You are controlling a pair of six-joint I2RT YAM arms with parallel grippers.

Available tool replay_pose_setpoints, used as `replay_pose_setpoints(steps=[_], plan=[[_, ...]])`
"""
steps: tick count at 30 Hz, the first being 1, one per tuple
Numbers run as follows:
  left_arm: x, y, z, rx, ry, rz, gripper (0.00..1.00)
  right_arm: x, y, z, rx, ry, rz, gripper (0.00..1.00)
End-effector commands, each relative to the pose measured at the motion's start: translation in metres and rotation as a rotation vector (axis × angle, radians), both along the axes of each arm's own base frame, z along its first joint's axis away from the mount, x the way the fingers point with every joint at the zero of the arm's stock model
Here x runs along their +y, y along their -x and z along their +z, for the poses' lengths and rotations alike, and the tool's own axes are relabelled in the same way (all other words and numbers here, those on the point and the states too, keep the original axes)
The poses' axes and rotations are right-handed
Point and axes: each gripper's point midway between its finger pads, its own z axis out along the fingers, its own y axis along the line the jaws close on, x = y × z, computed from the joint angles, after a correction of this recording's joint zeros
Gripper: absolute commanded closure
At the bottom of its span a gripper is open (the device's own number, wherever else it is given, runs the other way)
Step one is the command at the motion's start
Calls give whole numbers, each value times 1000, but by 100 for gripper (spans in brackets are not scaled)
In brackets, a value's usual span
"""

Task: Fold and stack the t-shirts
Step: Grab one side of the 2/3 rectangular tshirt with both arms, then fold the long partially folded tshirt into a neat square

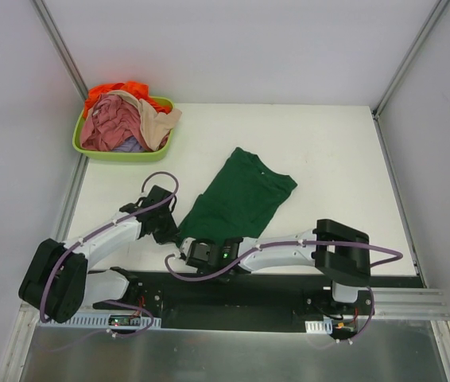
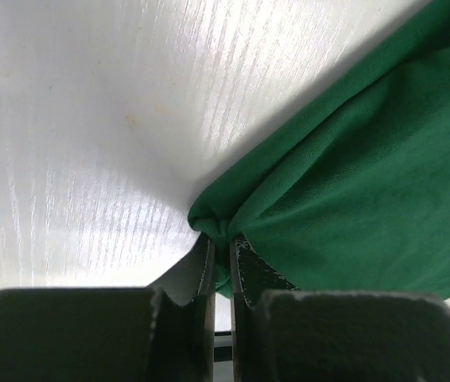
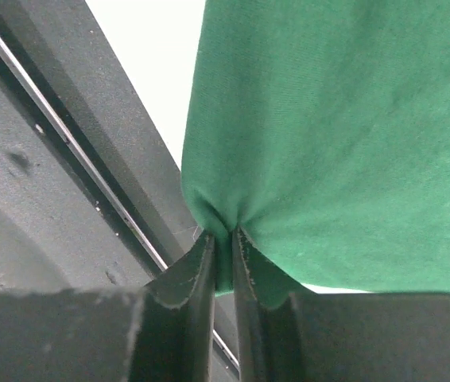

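A dark green t-shirt lies folded lengthwise on the white table, running from the near edge up to the right. My left gripper is shut on its near left corner, where the cloth bunches between the jaws. My right gripper is shut on the near hem beside it, cloth pinched between the jaws. Pink, orange, beige and lavender shirts lie piled in the tub.
The lime-green tub stands at the table's far left corner. The dark base rail runs along the near edge, right under the right gripper. Grey walls close in both sides.
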Motion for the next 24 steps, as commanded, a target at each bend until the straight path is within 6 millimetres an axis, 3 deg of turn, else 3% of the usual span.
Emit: replay_pose_setpoints(steps=[1, 8, 12, 15, 18, 21, 24], plan=[[11, 6, 7, -29, -19, 27, 100, 1, 11, 16, 39, -33, 30, 92], [23, 0, 57, -192, -17, 38, 100, 23, 71, 81, 327, -301, 254, 95], [27, -7, 95, -318, 2, 53, 100, 24, 84, 115, 403, -407, 315, 95], [24, -16, 123, -395, 28, 51, 99, 25, 79, 137, 440, -499, 290, 96], [17, -29, 147, -434, 52, 45, 100, 18, 62, 146, 464, -563, 183, 96], [2, -47, 163, -457, 81, 13, 100, 3, 40, 140, 425, -575, 56, 97], [-26, -67, 179, -484, 142, -62, 100, -17, 22, 135, 391, -591, -56, 98]])
